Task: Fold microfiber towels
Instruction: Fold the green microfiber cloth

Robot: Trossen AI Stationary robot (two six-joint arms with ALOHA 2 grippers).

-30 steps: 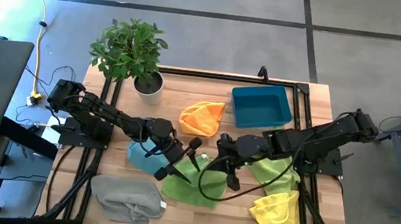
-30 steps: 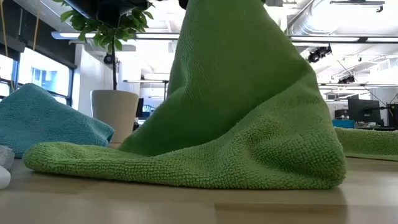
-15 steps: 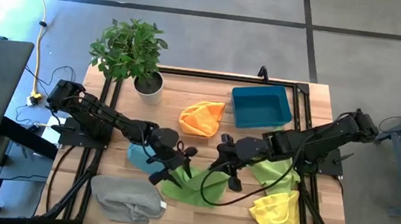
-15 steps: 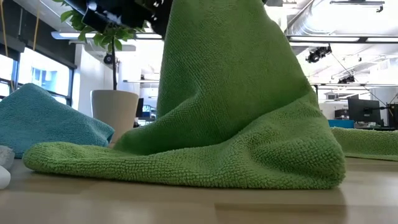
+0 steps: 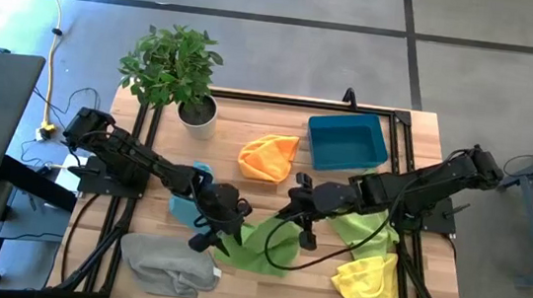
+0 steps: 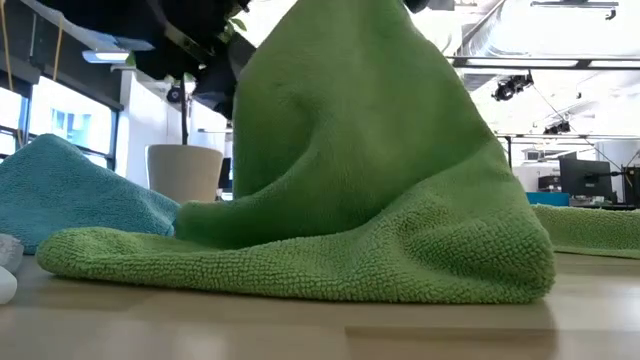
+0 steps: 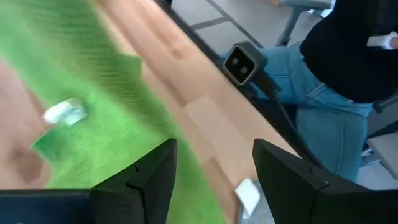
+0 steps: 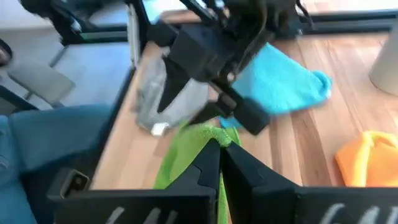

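The green towel [image 6: 380, 180] rises like a tent from the table, and its peak is in my shut right gripper [image 8: 216, 149] near the table's middle [image 5: 292, 209]. Its lower hem [image 6: 300, 270] lies spread on the wood. My left gripper [image 5: 214, 239] is open and tips down over the towel's left part [image 7: 112, 143], where a white tag [image 7: 64, 112] shows. I cannot tell whether its fingers touch the cloth. Loose on the table lie the light blue [image 5: 184, 206], orange [image 5: 268, 156], grey [image 5: 167, 263], yellow [image 5: 371, 284] and lime green [image 5: 368, 224] towels. My right gripper pinches a bunched bit of the green towel's top [image 8: 210, 135] between its two fingers. It comes slanting down from the table's right side. The cloth hangs below the fingers and widens downward, with its lower part resting on the table.
A blue plastic bin [image 5: 347, 141] stands at the far right and a potted plant [image 5: 175, 70] at the far left. A person in jeans [image 7: 329, 118] sits beyond the table's near edge. Cables [image 5: 286, 250] loop over the green towel.
My left gripper has gone down and toward the table's near edge, tipping its fingers downward over the green towel's left part. The towel's left flank has bulged out a little beside it. Its peak has stayed up in my right gripper.
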